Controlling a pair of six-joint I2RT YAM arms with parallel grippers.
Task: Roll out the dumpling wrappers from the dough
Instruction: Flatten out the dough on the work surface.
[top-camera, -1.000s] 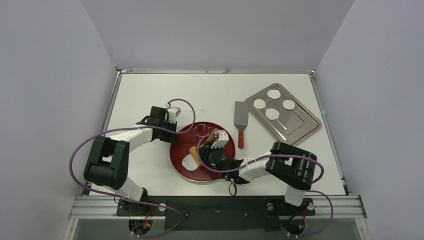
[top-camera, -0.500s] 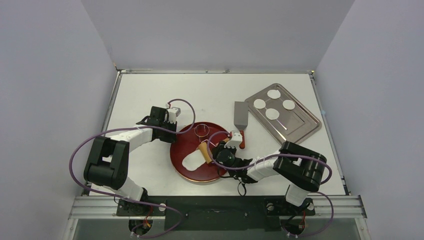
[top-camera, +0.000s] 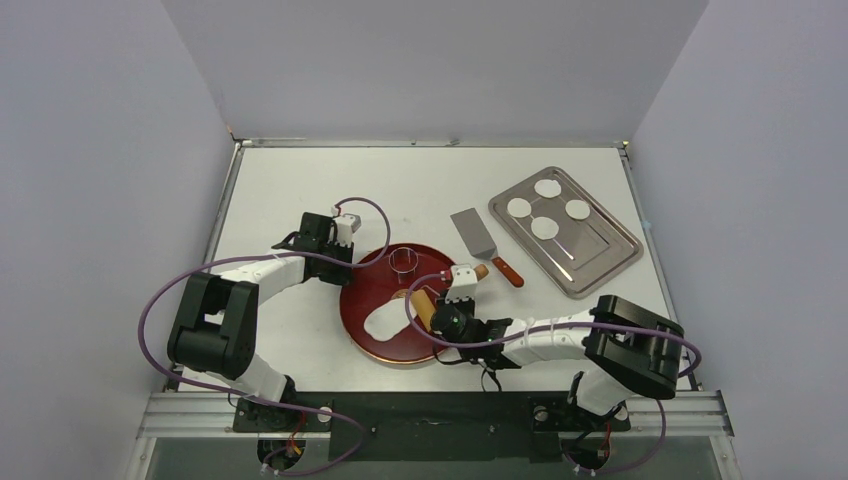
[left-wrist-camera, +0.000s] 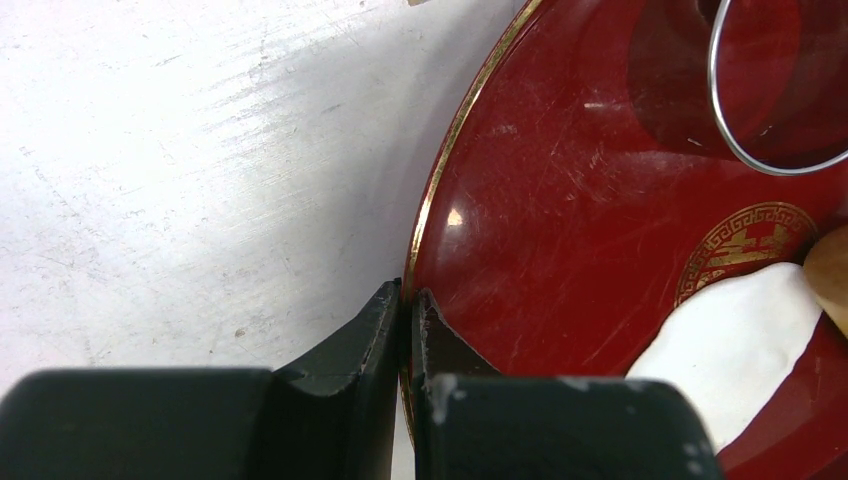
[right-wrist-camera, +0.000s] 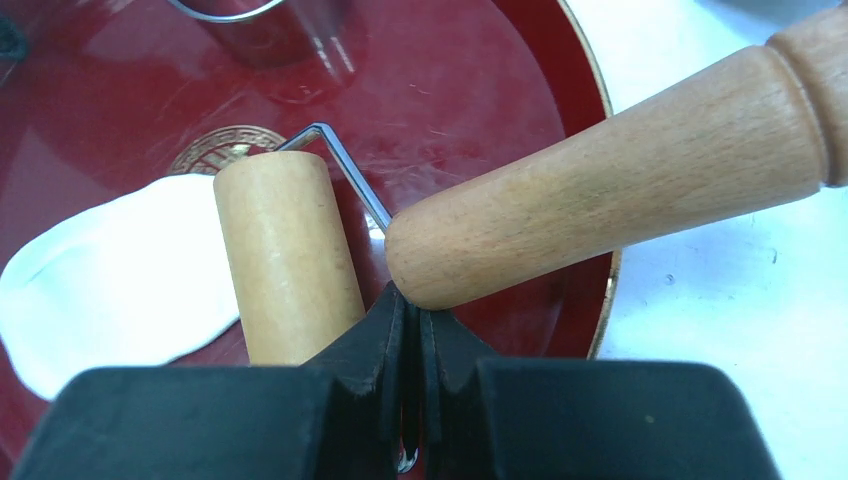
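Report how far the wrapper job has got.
Done: four dumpling wrappers lie on the metal tray. In hand: the left claw pinches the red plate's rim; the right claw is shut at the roller's handle, its drum on the dough's edge. Remaining: flattening that dough and cutting more.

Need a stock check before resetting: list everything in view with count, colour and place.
dumpling wrappers: four, white, on the metal tray
metal tray: one, silver, table's far right
spatula: one, steel blade, reddish handle, between tray and plate
plate: one, red, gold rim, near centre
dough: one flattened piece, white, on the plate
ring cutter: one, metal, plate's far side
roller: one, wooden, barrel at the dough's edge
table: one, white
left gripper: black, shut on the plate's rim
right gripper: black, shut, at the roller handle's end
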